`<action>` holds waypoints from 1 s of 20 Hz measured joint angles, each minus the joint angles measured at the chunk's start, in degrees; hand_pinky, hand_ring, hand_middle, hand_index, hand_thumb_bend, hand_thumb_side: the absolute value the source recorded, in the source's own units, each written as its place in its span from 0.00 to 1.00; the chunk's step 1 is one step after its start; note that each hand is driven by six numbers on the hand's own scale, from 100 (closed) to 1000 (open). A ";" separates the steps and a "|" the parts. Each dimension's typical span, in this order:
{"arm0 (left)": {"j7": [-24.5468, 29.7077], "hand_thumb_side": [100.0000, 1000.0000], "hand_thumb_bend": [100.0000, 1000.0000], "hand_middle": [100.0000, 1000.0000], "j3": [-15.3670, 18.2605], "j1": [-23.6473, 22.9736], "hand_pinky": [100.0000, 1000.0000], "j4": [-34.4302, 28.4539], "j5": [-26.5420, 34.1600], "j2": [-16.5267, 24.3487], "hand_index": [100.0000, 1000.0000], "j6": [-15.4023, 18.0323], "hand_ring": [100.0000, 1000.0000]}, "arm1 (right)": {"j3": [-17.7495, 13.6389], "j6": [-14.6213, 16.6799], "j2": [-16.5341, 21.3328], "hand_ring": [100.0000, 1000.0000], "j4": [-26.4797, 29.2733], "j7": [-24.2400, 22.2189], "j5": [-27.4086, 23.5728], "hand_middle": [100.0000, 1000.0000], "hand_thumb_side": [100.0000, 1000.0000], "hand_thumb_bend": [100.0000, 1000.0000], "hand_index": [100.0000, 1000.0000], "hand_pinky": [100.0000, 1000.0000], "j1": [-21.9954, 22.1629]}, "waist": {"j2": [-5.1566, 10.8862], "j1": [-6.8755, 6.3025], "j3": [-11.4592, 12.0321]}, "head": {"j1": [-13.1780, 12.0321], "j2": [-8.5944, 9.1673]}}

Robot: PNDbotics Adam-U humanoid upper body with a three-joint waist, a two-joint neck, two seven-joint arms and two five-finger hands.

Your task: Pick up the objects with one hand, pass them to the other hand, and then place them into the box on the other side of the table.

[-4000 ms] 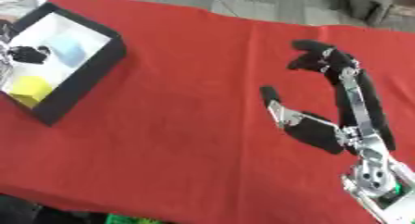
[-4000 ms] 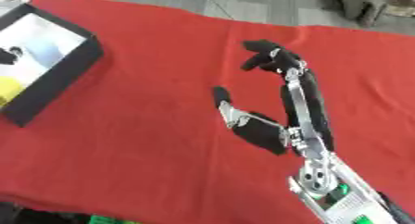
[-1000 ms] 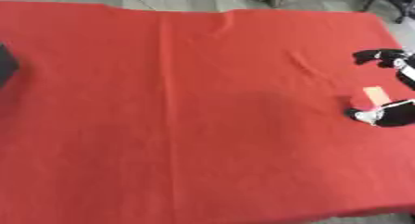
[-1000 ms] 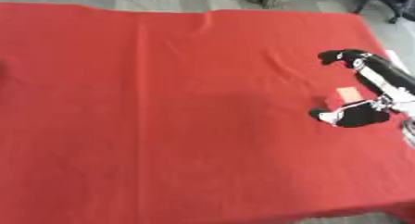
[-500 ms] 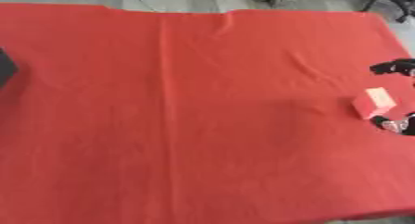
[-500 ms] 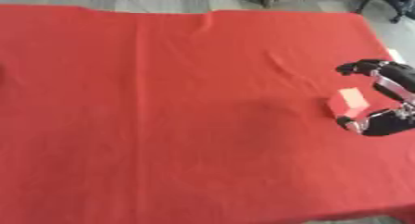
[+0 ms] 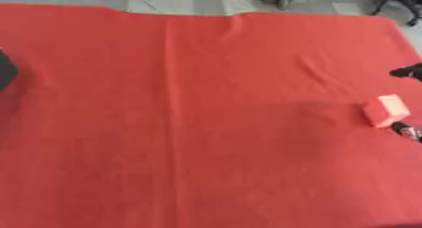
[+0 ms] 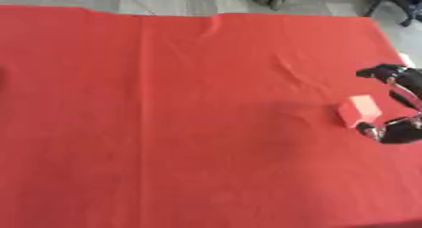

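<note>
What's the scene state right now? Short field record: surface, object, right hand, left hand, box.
surface: red cloth over the table
object: small pink block, near the right edge, resting on the cloth
right hand: at the right edge beside the block, fingers and thumb spread around it, not closed on it
left hand: not in view
box: only a dark corner at the left edge

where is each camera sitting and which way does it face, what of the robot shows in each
Left eye view: in the head, looking down at the red cloth; only fingertips of the right hand show at the right edge, beside the pink block.
Right eye view: same head, same downward look; more of the right hand shows, fingers curved around the pink block.
Both share cloth, block and right hand; no left hand.
</note>
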State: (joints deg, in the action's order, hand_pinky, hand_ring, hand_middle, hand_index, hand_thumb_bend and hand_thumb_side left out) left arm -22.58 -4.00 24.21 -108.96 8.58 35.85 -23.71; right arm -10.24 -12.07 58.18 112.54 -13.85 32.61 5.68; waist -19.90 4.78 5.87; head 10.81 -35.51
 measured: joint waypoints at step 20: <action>-0.40 0.84 0.00 0.73 -0.01 0.04 0.62 -0.76 0.08 -0.04 0.76 -0.23 0.61 | -0.01 0.69 -0.01 0.87 -5.95 1.15 8.84 0.88 0.00 0.34 0.93 1.00 -1.66 | -0.97 -0.66 0.68 | 5.01 0.47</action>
State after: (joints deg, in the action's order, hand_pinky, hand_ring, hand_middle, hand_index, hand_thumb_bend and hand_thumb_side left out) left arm -22.98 -4.02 24.25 -109.72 8.66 35.81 -23.94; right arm -10.25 -11.38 58.18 106.58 -12.70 41.45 4.01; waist -20.87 4.13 6.55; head 15.82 -35.04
